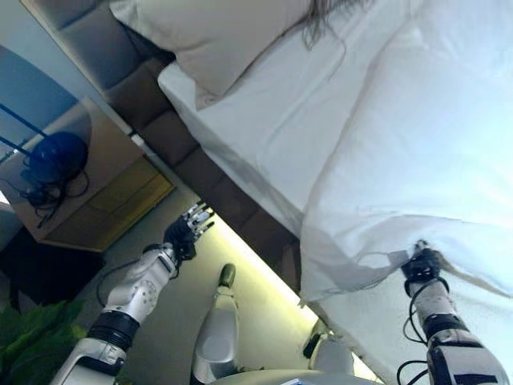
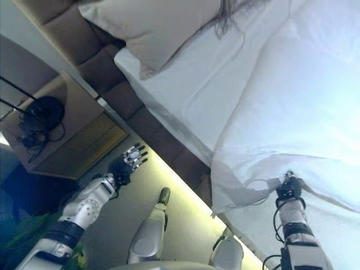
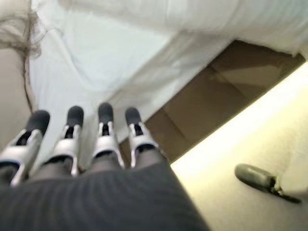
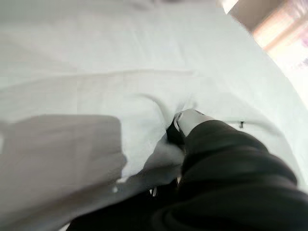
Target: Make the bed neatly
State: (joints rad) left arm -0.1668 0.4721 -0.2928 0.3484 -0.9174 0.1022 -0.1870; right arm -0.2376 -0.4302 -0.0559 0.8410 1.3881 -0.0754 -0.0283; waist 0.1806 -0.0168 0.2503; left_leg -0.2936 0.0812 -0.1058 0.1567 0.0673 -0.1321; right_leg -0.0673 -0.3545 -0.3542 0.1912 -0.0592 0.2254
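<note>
A: Where's the duvet?
B: White duvet (image 1: 425, 152) covers the bed from centre out to 3 o'clock; its folded-back edge droops over the mattress side at about 5 o'clock. White sheet (image 1: 264, 120) is bare at 12, betw. duvet & the beige pillow (image 1: 216, 32) at 11.
A: R hand?
B: Right hand (image 1: 422, 262) at 4 o'clock, right at the duvet's edge. Fingers buried in the cloth in the wrist view, clamped on it.
A: L hand?
B: Left hand (image 1: 186, 233) at 8 o'clock, off the bed, over the floor beside the brown padded bed frame (image 1: 172, 132). Fingers (image 3: 103, 132) straight, spread, holding nothing.
A: Anything else?
B: Wooden nightstand (image 1: 104, 192) at 9 o'clock w/ a dark blue round object (image 1: 54, 158) on top. Green plant (image 1: 28, 341) at 7.
</note>
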